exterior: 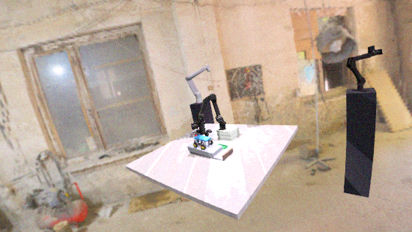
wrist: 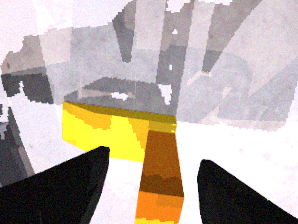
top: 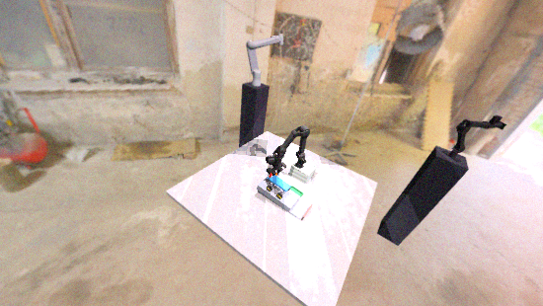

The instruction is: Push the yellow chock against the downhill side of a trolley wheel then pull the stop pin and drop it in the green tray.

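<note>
The yellow chock (wrist: 100, 130) stands on the table, with its orange handle (wrist: 160, 206) toward the wrist camera. My gripper (wrist: 154, 162) (top: 273, 172) (exterior: 204, 132) is partly open, low behind the trolley; its fingertips are on either side of the handle in the wrist view, with gaps at both sides. The blue-topped trolley (top: 279, 183) (exterior: 202, 138) stands on the grey ramp (top: 287, 203) (exterior: 206, 153). A red spot, seemingly the stop pin (top: 271, 175) (exterior: 195, 135), shows at the uphill end. The chock is hidden in the top and exterior views.
The green tray (top: 297, 191) (exterior: 223, 146) lies behind the ramp, partly hidden. The arm's pale base block (top: 302, 173) (exterior: 228, 133) stands behind it. A dark grey side, seemingly the ramp's, is at the wrist view's left edge. Two other arms stand on dark pedestals off the table.
</note>
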Motion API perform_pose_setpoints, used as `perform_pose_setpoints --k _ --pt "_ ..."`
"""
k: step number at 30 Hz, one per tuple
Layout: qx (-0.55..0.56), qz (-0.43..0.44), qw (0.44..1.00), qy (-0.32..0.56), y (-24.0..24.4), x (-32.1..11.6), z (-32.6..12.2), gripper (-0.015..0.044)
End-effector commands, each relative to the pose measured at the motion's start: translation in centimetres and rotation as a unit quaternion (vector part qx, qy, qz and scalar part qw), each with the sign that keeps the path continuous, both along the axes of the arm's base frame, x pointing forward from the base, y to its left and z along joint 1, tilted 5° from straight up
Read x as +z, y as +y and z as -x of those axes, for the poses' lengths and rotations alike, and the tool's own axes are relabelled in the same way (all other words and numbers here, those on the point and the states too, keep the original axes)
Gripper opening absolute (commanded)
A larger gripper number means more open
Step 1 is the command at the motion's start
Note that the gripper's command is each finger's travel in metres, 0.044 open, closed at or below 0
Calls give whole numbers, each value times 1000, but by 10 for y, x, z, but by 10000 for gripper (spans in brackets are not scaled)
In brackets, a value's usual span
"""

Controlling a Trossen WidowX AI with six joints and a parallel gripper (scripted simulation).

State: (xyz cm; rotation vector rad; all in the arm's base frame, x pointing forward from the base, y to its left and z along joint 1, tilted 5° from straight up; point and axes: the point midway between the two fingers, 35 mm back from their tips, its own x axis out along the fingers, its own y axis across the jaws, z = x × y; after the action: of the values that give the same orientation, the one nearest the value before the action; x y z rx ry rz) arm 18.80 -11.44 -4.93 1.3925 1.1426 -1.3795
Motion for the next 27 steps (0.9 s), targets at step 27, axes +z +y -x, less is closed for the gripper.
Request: perform_pose_setpoints --k 27 --pt "-1 -3 1000 3 1 16 2 0"
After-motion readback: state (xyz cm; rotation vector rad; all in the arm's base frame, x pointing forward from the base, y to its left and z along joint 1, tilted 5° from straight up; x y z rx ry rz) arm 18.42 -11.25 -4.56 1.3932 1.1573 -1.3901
